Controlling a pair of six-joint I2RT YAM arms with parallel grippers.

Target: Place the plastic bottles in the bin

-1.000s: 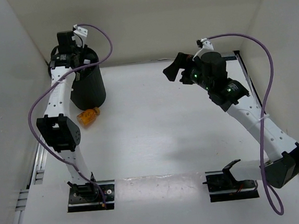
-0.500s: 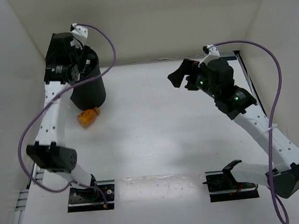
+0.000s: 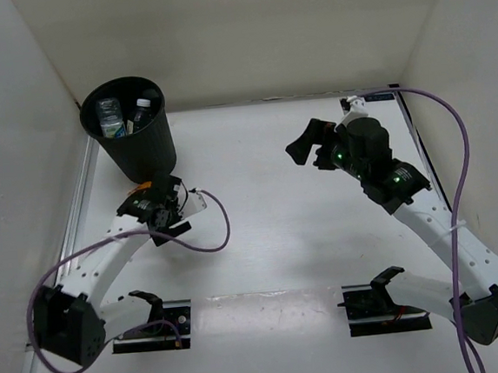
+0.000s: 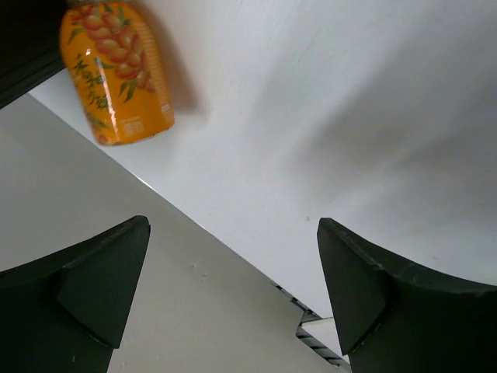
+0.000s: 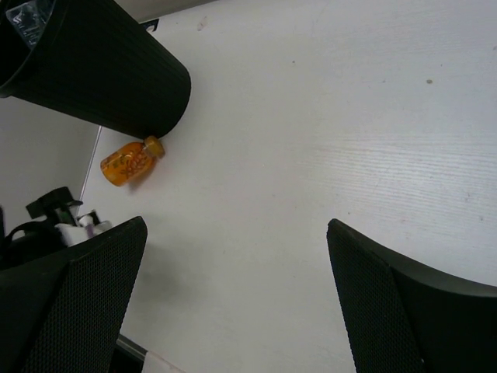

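At the far-left corner, bin (image 3: pixel 146 152): several plastic bottles (image 3: pixel 114 120) inside.
Right gripper (image 5: pixel 233 295): fingers apart, empty, near far edge.
Left gripper (image 4: pixel 233 268): fingers apart, empty, hovers by the bin.
Orange bottle (image 4: pixel 116 74): lies at bin's foot; probably next, lower and clamp it.

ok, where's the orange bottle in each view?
Top external: bottle at the foot of the bin, mostly hidden under the left gripper.
Left wrist: top left, beyond the open fingers.
Right wrist: left of centre, on its side.
Shared landmark: the bin, beside the bottle in every view.
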